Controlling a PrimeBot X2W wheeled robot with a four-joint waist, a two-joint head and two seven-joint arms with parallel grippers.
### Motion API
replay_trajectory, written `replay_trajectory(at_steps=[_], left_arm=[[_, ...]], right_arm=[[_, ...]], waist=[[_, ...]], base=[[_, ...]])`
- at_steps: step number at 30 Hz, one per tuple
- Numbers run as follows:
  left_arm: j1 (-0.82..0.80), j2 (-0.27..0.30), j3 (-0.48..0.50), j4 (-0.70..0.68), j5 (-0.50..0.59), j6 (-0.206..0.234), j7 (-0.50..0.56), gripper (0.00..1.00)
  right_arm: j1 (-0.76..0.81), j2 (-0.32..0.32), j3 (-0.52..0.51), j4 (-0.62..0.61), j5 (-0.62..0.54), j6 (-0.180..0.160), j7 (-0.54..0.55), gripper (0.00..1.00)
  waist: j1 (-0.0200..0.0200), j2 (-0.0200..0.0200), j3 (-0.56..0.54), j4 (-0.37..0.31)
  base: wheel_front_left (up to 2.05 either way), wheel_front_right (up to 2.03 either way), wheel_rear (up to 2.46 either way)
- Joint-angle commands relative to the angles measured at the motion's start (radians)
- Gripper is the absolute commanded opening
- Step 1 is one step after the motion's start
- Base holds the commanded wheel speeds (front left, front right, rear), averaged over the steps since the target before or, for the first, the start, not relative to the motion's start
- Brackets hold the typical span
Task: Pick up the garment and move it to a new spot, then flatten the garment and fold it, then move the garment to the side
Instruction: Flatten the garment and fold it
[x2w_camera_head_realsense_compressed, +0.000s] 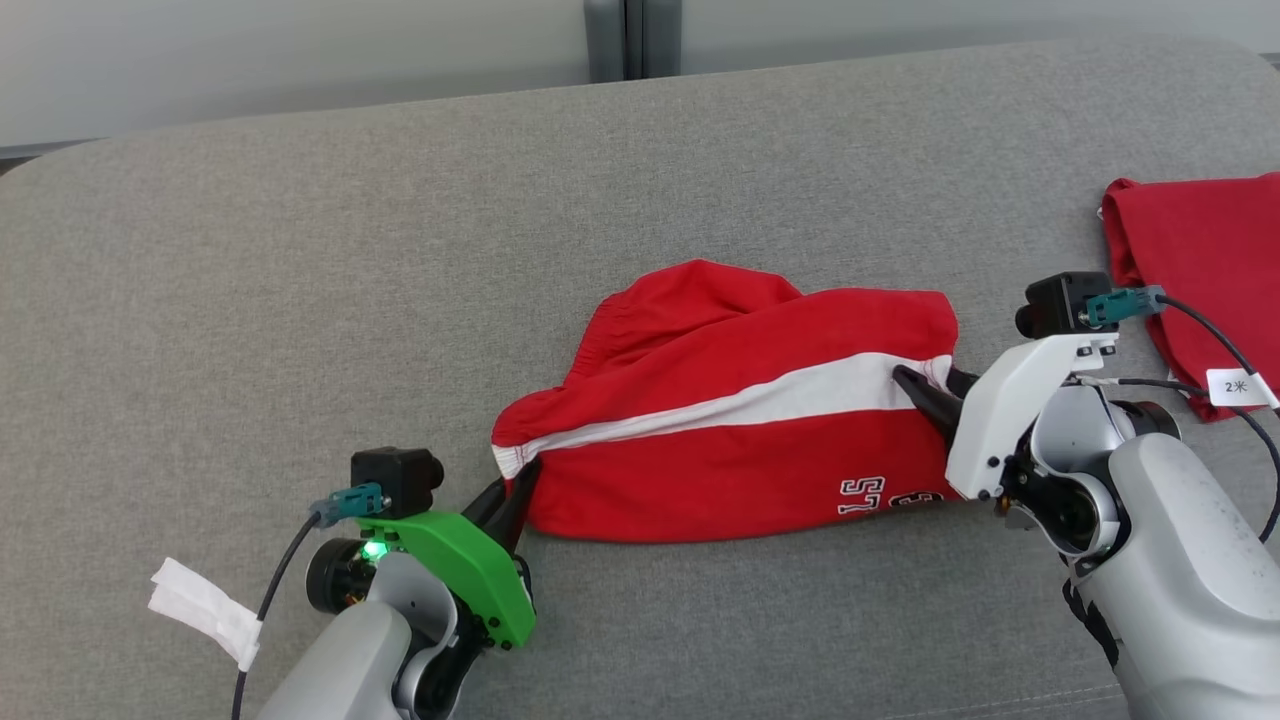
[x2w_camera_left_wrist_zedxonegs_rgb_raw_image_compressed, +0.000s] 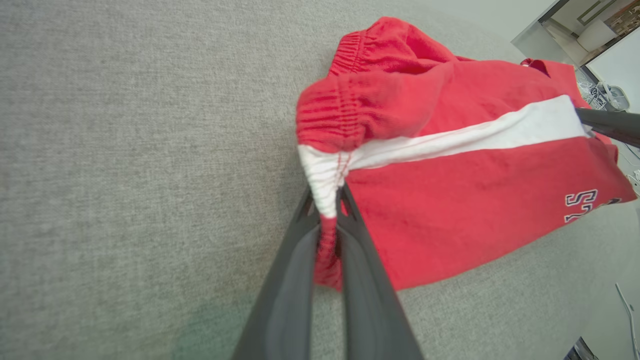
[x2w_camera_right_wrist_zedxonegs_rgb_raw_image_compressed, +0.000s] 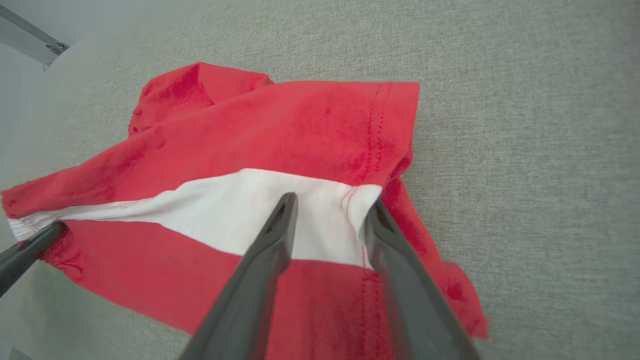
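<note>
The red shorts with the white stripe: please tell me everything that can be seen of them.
The red shorts lie rumpled on the grey upholstered surface; the cloth looks soft. A white stripe runs from the gathered elastic waistband to the stitched hem, with dark-outlined letters nearby. The left gripper is shut on the stripe's waistband end; the right gripper stands open at the hem, one finger on the stripe.

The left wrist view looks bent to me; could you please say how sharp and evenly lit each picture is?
Head view: sharp, soft even light, faint shadow under the garment. Left wrist view: wide-angle bending, jaws blurred near the lens, green tint on the grey surface. Right wrist view: hazy, washed-out upper-left corner.
</note>
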Motion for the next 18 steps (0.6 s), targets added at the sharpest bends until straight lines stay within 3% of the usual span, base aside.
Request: replay_trajectory(at_steps=[1,2,10,18], left_arm=[[-0.021,0.008,-0.003,0.0,-0.012,-0.004,-0.006,0.0],[-0.023,0.01,-0.005,0.0,-0.012,-0.004,-0.009,0.0],[-0.052,0.009,-0.016,-0.043,-0.057,-0.004,-0.059,0.0],[-0.111,0.025,-0.007,-0.181,-0.174,-0.004,-0.068,0.0]], right_arm=[[-0.004,0.004,0.004,-0.006,0.01,0.0,-0.011,0.1],[-0.005,0.008,0.009,-0.006,0.018,0.0,-0.01,0.0],[-0.033,0.002,-0.027,-0.019,0.009,0.0,-0.096,0.0],[-0.093,0.004,-0.09,-0.125,0.051,0.0,-0.195,0.0]], waist=[[0.0,0.0,0.004,0.003],[0.0,0.0,0.005,0.004],[0.0,0.0,-0.009,0.005],[0.0,0.0,-0.012,-0.002]], base=[[0.0,0.0,0.0],[0.0,0.0,0.0],[0.0,0.0,0.0],[0.0,0.0,0.0]])
